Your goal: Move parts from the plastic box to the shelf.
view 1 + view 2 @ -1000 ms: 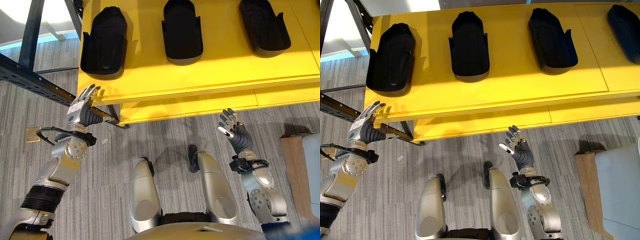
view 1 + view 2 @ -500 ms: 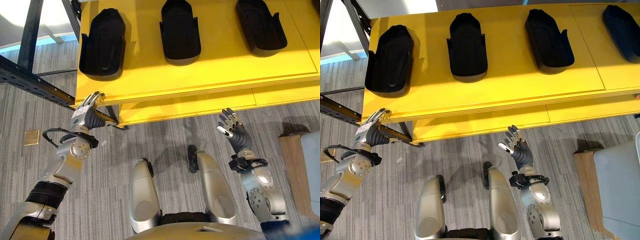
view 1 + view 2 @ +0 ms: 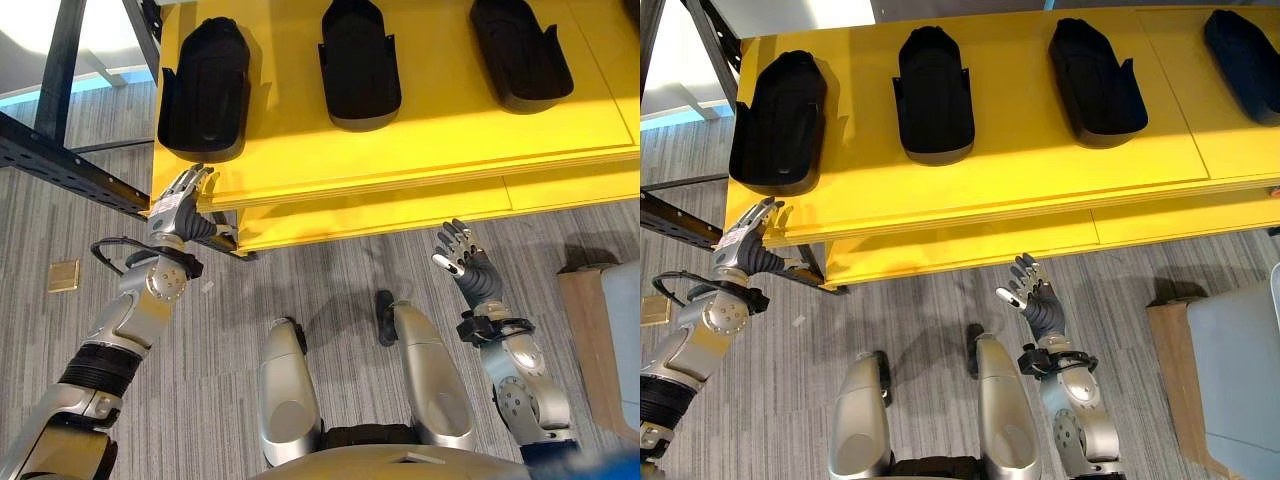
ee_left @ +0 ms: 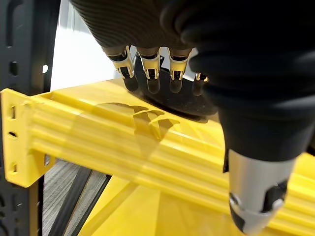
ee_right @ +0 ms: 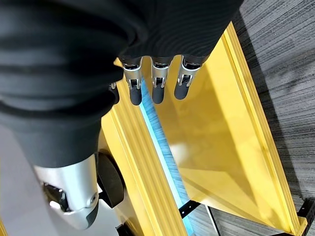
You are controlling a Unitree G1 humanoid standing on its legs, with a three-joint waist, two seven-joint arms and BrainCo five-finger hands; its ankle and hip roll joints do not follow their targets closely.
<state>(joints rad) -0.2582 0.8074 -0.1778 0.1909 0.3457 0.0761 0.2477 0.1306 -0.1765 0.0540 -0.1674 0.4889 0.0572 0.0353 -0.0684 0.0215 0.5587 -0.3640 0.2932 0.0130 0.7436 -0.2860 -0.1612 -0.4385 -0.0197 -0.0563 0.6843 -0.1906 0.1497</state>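
Several black moulded parts lie in a row on the yellow shelf [image 3: 420, 135]; the leftmost part [image 3: 203, 90] sits near the shelf's left end, with others [image 3: 360, 62] [image 3: 520, 50] to its right. My left hand [image 3: 178, 205] is open and empty at the shelf's front left corner, just below that leftmost part. In the left wrist view its fingers [image 4: 150, 73] stretch straight toward the part [image 4: 182, 101]. My right hand [image 3: 460, 258] is open and empty over the floor, below the shelf's front edge. Its fingers [image 5: 156, 81] point at the lower yellow board [image 5: 211, 147].
A pale plastic box [image 3: 1240, 380] stands at the right edge beside a brown board [image 3: 585, 330]. A black perforated rack beam [image 3: 60, 155] runs off to the left of the shelf. A small tan square [image 3: 63, 275] lies on the grey carpet.
My left hand has moved a little to the right, closer to the shelf's front corner. The right hand has barely moved.
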